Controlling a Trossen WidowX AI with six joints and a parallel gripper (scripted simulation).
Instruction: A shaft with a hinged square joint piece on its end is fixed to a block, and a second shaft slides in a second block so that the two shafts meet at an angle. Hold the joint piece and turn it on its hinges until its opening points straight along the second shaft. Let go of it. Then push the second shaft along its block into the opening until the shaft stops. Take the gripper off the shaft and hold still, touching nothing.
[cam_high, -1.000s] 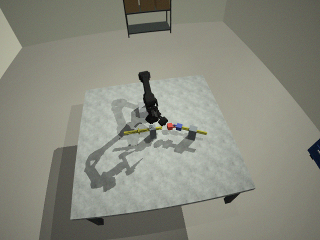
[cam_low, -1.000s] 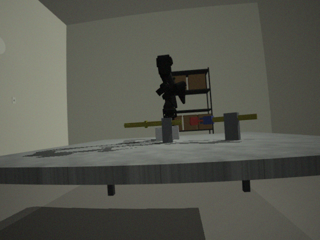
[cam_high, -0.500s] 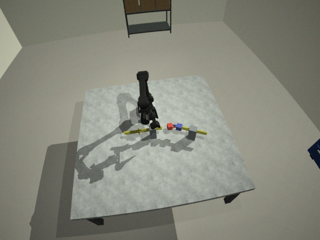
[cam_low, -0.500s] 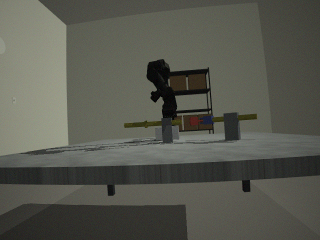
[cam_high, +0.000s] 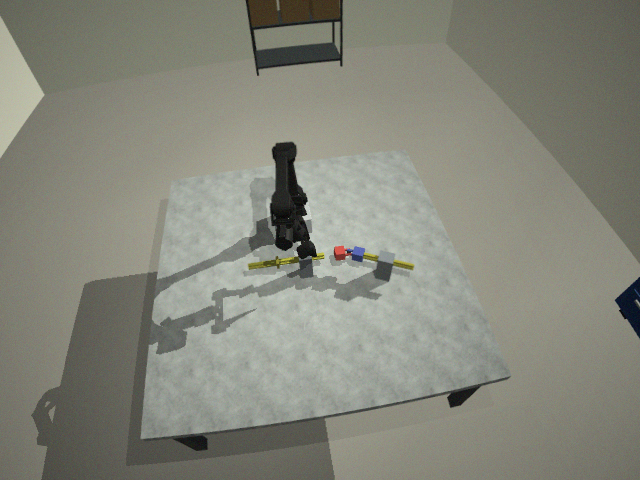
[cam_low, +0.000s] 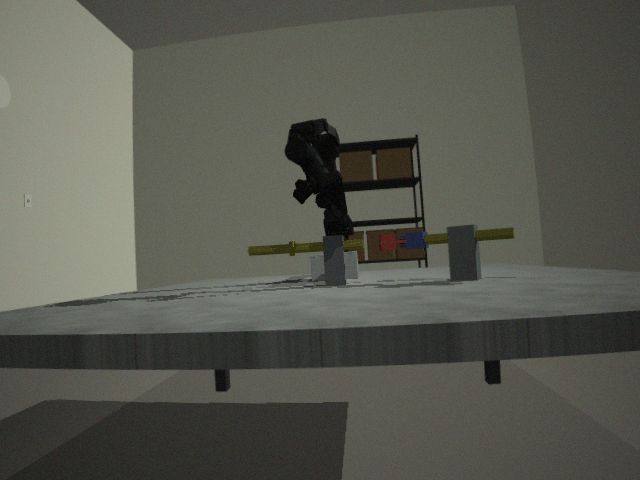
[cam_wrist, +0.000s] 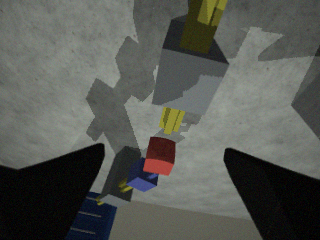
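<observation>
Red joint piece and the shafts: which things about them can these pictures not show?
- Opening of the red piece: too small in top and exterior views; wrist view shows only closed faces.
- Hinge between red and blue piece: hidden behind the red piece in wrist view.
- Sliding shaft near its block: covered by the gripper in top view.
</observation>
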